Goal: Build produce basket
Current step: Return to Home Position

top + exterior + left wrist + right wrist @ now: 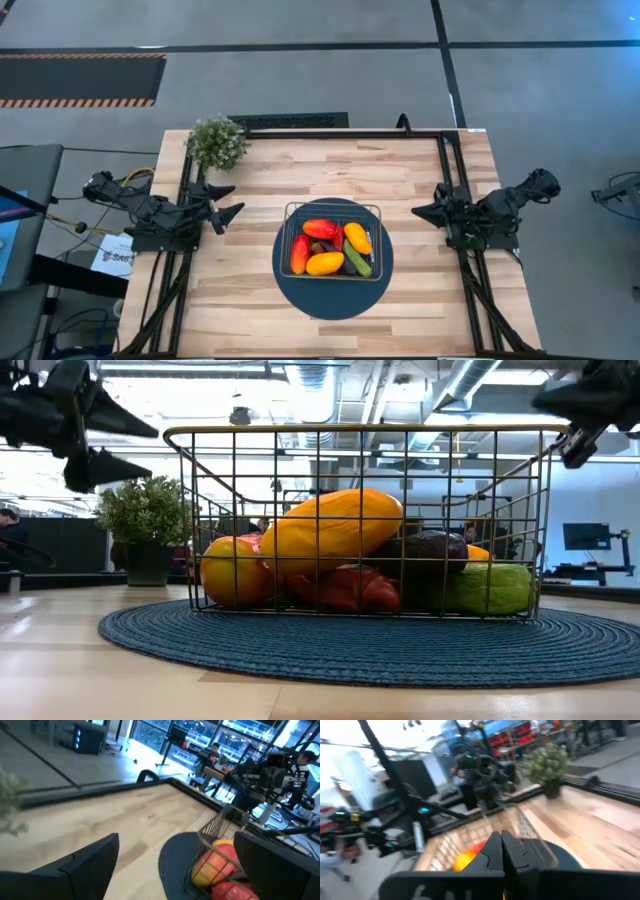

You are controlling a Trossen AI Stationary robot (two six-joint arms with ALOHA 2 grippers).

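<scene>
Both grippers sit well apart from the basket (332, 204), one on either side of it, and neither touches or holds anything. The left gripper (238, 198) has its fingers spread wide, tips pointing toward the basket. The right gripper (415, 211) has its fingers pressed together with no gap between them. The basket rests on a round blue mat (300, 290) and holds the produce (325, 247): red, orange, yellow, green and dark purple pieces piled together, perhaps seven, though overlap makes the count unsure. A potted plant (217, 142) stands near the left gripper, farther from the basket.
</scene>
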